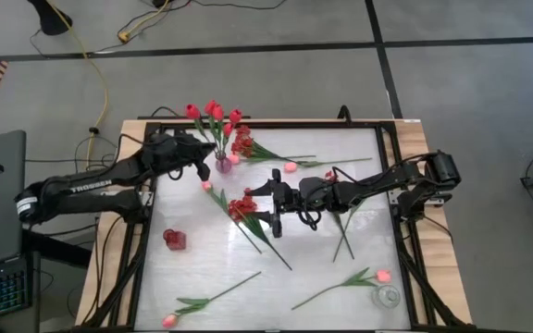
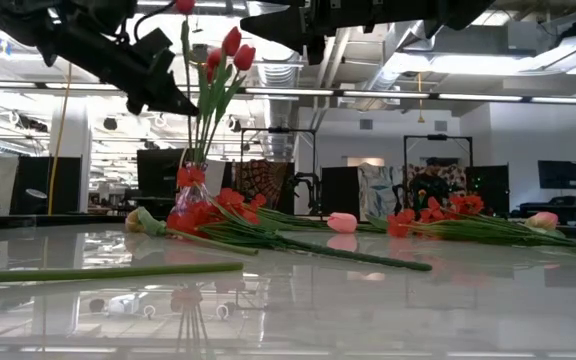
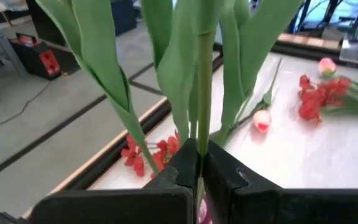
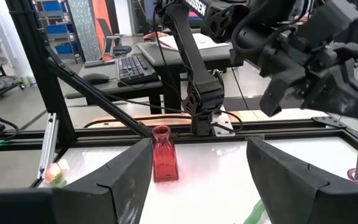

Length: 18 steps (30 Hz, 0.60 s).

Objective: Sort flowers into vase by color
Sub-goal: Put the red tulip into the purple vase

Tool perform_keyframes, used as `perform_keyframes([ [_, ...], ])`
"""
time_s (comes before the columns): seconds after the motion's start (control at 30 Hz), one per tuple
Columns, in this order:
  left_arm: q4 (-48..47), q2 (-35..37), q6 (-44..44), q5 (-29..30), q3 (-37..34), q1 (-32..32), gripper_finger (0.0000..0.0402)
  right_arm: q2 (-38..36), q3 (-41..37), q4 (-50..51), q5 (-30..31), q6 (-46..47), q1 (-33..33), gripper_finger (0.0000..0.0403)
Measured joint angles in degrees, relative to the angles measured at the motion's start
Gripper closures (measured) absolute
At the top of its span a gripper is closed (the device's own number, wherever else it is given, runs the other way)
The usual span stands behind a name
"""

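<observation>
Overall: white table (image 1: 322, 277), flowers scattered flat on it. Left gripper (image 1: 204, 151), far left, fingers clamped together on the green stems of red tulips (image 1: 213, 112) standing in a small vase (image 1: 223, 166). Right gripper (image 1: 274, 202), mid-table, fingers wide apart, holding nothing, above a red blossom spray (image 1: 241, 207). Red vase (image 1: 174, 240), near left. Pink tulips (image 1: 382, 276) along the near edge.

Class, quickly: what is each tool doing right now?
Left tool: closed on a red tulip stem at the vase.
Right tool: open, holding nothing.
</observation>
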<state>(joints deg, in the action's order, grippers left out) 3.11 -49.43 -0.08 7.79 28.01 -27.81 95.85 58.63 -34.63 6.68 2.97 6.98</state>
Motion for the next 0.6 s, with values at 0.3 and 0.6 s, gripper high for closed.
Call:
perform_keyframes([
  [0.3,0.9,-6.5,-0.1,0.1,0.0,0.0,0.0401,0.0,0.0,0.0,0.0,0.0,0.0,0.0117],
  [0.6,1.2,-10.7,-0.2,0.2,0.0,-1.0,0.0401,0.0,0.0,0.4,0.0,0.0,0.0,0.0117],
])
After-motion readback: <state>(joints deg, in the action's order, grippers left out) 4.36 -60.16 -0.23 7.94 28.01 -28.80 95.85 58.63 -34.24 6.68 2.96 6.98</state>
